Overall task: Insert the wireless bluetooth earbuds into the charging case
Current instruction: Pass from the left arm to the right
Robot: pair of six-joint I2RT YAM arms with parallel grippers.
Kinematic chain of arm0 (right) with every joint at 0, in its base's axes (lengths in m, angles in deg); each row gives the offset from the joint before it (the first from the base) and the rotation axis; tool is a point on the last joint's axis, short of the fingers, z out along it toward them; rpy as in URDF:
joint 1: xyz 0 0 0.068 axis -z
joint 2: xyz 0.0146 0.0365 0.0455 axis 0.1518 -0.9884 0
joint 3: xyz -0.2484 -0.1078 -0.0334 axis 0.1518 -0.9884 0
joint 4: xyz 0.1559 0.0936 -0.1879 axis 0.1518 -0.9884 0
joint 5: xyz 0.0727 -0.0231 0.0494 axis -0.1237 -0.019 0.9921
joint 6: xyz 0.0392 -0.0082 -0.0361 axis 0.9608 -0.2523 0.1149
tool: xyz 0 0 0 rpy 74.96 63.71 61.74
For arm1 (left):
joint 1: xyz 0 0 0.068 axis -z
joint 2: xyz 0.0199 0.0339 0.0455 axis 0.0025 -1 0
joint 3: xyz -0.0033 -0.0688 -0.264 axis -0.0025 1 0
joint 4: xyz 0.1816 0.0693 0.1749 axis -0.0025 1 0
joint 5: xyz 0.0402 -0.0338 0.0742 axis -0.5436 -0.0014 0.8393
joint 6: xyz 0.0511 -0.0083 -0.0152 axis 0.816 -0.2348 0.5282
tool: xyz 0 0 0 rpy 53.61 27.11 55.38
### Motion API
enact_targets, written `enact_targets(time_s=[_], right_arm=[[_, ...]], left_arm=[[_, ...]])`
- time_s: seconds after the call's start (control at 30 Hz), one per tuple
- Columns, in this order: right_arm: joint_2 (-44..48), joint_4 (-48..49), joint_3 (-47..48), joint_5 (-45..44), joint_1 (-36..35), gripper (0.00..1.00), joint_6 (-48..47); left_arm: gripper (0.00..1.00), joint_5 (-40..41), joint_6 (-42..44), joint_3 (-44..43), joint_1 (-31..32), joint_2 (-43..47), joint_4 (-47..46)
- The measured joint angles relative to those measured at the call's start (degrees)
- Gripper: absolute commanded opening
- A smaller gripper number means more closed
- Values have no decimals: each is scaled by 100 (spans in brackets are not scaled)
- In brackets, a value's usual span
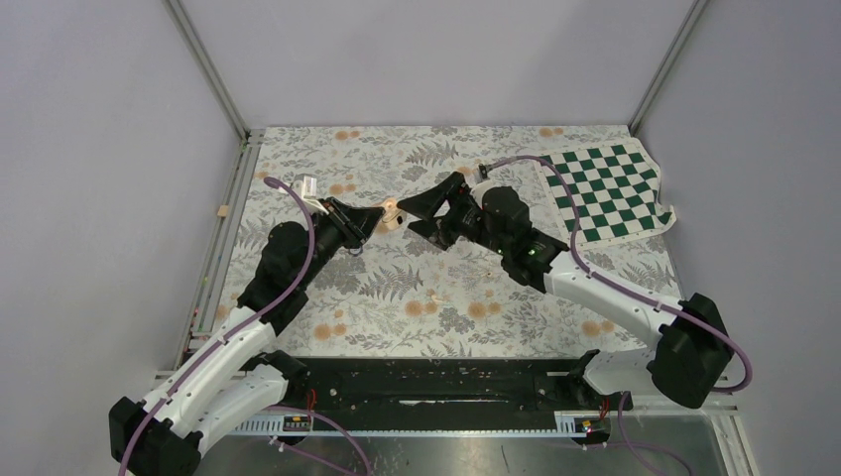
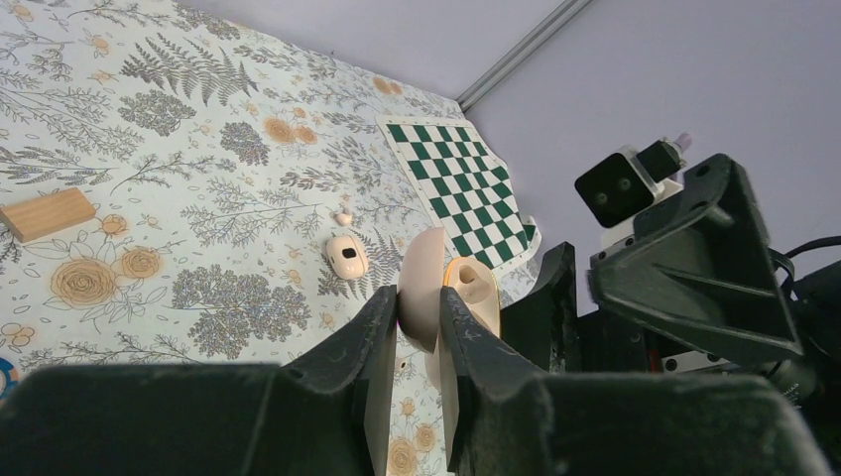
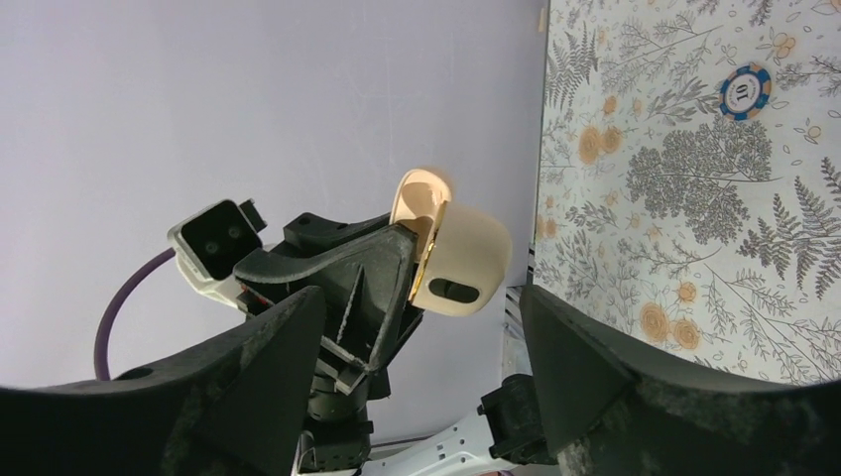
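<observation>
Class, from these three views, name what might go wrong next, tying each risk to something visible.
The left hand pinches the small peach-beige plastic clamshell case seemingly by one shell, in mid-air; it may twist or slip. The wide-open right hand sits close to the case; a nudge might knock it loose. The tiny peach-beige plastic earbud on the floral tablecloth may prove hard to pinch.

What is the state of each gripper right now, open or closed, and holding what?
Left gripper: closed, holding the charging case.
Right gripper: open, holding nothing.
</observation>
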Motion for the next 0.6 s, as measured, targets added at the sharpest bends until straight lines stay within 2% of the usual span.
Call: enact_targets(time_s=[0.33,0.47,0.6], right_arm=[[-295,-258,173,55,-26,70,4],[-330,-262,179,96,-31,62,26],[-450,-258,212,101,-31,59,59]], left_arm=[[0,22,70,0,37,22,4],[0,52,76,0,61,61,4],[0,96,83,0,81,66,11]])
